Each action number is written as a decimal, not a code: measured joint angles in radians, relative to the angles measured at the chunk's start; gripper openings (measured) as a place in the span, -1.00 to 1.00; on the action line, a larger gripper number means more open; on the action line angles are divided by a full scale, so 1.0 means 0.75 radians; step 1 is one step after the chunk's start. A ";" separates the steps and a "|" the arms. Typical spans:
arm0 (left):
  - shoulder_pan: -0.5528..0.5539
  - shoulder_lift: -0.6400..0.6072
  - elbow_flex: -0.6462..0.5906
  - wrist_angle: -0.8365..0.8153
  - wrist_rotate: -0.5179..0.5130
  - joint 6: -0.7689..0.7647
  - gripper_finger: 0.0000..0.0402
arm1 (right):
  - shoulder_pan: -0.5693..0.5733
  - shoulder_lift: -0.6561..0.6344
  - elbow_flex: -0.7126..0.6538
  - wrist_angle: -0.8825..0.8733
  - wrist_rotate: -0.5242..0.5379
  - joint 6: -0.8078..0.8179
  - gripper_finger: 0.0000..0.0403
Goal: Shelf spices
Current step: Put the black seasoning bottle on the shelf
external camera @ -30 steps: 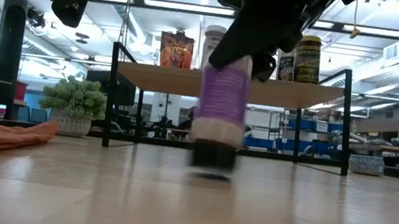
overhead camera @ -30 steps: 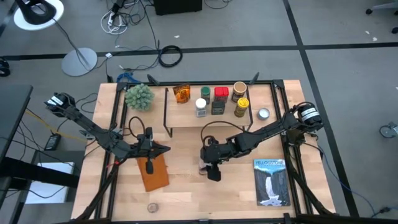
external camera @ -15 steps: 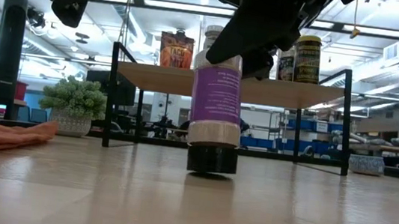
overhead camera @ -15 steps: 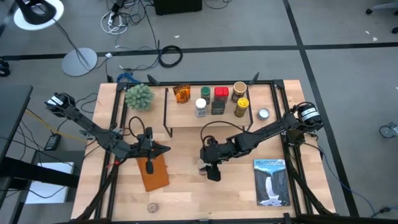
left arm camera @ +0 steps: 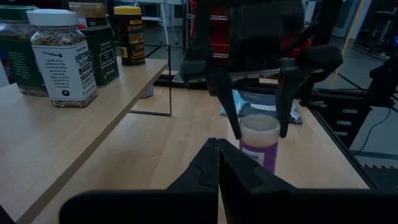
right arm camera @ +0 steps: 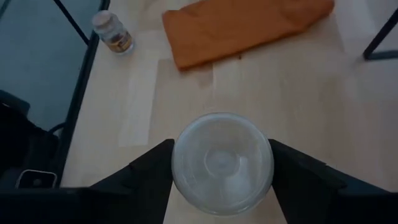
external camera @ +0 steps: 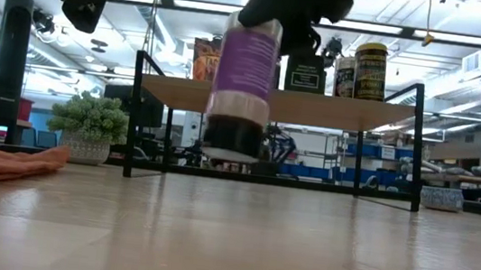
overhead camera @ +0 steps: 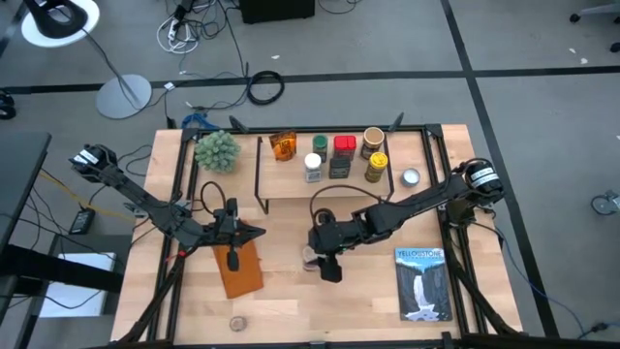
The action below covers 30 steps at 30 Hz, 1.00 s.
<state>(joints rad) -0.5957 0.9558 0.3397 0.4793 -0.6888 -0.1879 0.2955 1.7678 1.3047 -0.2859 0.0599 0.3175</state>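
Observation:
My right gripper [overhead camera: 320, 254] is shut on a purple-labelled spice jar [external camera: 242, 81] that hangs upside down, black lid lowest, above the middle of the table. The shelf [external camera: 280, 105] stands at the far side. On its wooden top are several spices: an orange pouch [overhead camera: 283, 146], a white-lidded jar [overhead camera: 313, 167], a red-lidded tin [overhead camera: 344, 147] and a yellow-lidded jar [overhead camera: 376, 165]. My left gripper [overhead camera: 232, 260] hovers shut over the orange cloth [overhead camera: 242, 276], touching nothing. My right gripper pinches the jar's round body [right arm camera: 183, 168] between its two fingers [right arm camera: 149, 165], near the clear end that faces up. The fingers slant down from the table's right side and stand on opposite sides of the jar. The jar is lifted clear of the table, slightly tilted.
A small jar [overhead camera: 236, 322] lies near the table's front left. A small round tin [overhead camera: 411, 176] sits right of the shelf. A blue-and-white book [overhead camera: 422, 282] lies at the right front and a potted plant [overhead camera: 216, 150] at the far left.
My right gripper has risen with the purple-labelled jar. The jar stood on its black lid on the table half a second ago; now it hangs clear of the wood, shifted a little toward the table's left and slightly tipped.

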 joint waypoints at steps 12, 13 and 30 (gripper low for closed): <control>0.000 0.000 0.000 0.000 0.000 -0.004 -0.93 | 0.001 -0.004 0.028 -0.020 0.069 -0.088 0.03; 0.000 0.000 0.000 0.000 0.000 -0.005 -0.92 | 0.002 -0.004 0.028 -0.007 0.068 -0.089 0.03; 0.001 0.000 0.000 0.000 0.000 -0.007 -0.89 | -0.048 -0.004 0.028 0.077 -0.004 -0.064 0.63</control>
<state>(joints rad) -0.5953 0.9558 0.3397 0.4789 -0.6888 -0.1931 0.2596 1.7645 1.3258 -0.2283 0.0565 0.2697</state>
